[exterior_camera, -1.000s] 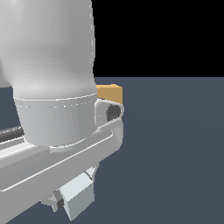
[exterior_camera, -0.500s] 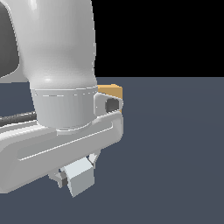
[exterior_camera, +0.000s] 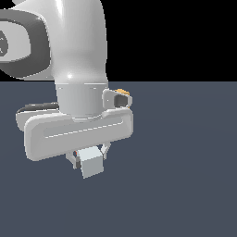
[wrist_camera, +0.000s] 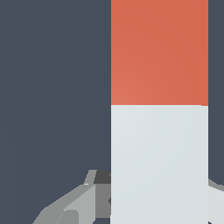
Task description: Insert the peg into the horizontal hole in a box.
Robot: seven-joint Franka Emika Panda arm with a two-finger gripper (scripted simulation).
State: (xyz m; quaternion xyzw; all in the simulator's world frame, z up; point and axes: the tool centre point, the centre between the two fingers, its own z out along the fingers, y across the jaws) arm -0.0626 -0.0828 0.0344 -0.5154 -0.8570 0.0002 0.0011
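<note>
White-grey peg (exterior_camera: 91, 163) with red-orange end, clamped in my fingers (exterior_camera: 88, 157); orange-tan box (exterior_camera: 121, 91) barely visible behind arm.

Glossy white arm (exterior_camera: 78, 60) (grey joints)

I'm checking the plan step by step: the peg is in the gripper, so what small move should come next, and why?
Probably carry the peg toward the box without pushing in. The gripper is shut on the peg's white part, and in the exterior view only a sliver of the box shows behind the arm. Neither view shows the hole, so alignment cannot be judged.
</note>
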